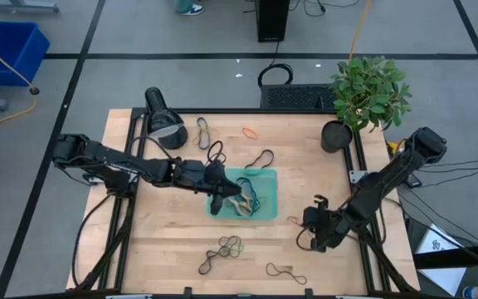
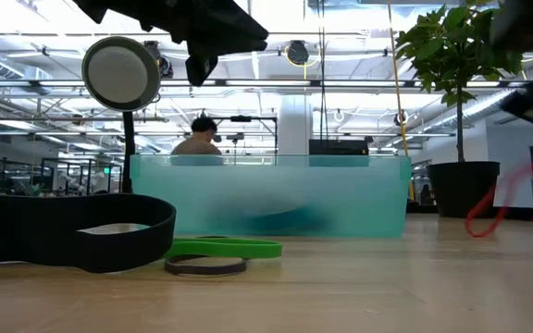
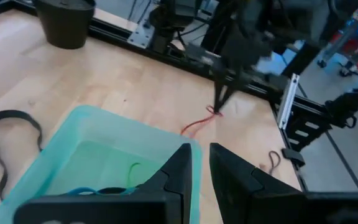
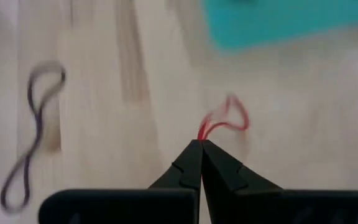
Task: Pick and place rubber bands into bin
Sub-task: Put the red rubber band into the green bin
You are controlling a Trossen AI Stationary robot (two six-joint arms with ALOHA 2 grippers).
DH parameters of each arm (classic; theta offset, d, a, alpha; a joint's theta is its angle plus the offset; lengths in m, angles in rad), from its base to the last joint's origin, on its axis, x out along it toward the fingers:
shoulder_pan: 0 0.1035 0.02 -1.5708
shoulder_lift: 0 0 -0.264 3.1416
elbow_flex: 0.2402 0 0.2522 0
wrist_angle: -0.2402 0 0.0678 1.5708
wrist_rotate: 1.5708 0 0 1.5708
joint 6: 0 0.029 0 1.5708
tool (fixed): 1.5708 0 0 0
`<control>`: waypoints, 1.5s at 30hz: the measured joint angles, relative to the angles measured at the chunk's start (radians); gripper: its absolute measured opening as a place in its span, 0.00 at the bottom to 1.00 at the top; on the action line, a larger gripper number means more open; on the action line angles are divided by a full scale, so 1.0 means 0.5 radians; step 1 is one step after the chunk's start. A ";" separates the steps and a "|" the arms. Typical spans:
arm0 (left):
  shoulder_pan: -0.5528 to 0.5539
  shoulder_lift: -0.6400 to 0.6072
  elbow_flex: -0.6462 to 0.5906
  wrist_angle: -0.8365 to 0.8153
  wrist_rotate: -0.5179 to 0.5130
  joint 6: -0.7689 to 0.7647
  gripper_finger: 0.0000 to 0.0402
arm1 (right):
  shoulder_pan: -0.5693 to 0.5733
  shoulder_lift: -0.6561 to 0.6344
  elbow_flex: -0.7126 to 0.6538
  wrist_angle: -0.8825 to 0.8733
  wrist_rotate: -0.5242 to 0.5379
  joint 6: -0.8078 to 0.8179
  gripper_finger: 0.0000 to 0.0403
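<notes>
- Right gripper sits low over the table in the lower right of the high view, just right of the bin. Its fingers are clenched on one end of a red band; the rest of that loop hangs in the air.
- Left gripper hangs over the bin's left edge, mid-frame in the high view. The fingers are nearly together with a thin gap between them, and I can't see anything pinched there.
- The bin is dead centre on the table and has a few bands in it already, tan, blue and green ones piled up.
- Loose bands all over the wood: a green and dark tangle lower centre, a dark one lower right of that, an orange one up top, a blue and a yellow one upper left of the bin, and a black one just above the bin.
- The low view has a green band lying on a dark one right in front of the bin wall.
- A plant stands at the upper right corner, a lamp upper left.
- A person is far back in the room in the low view.
</notes>
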 joint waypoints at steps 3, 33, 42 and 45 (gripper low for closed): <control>-0.052 0.000 0.000 -0.004 0.001 0.004 0.16 | -0.057 -0.121 0.002 0.039 0.206 -0.112 0.00; -0.301 0.000 0.000 -0.310 0.004 -0.157 0.16 | -1.022 0.148 0.008 1.390 -0.290 -1.564 0.00; -0.346 0.000 -0.001 -0.350 0.014 -0.164 0.16 | -1.098 0.506 0.008 1.502 -0.450 -1.548 0.00; -0.355 0.000 -0.001 -0.372 0.015 -0.164 0.16 | -1.107 0.571 0.008 1.500 -0.455 -1.534 0.00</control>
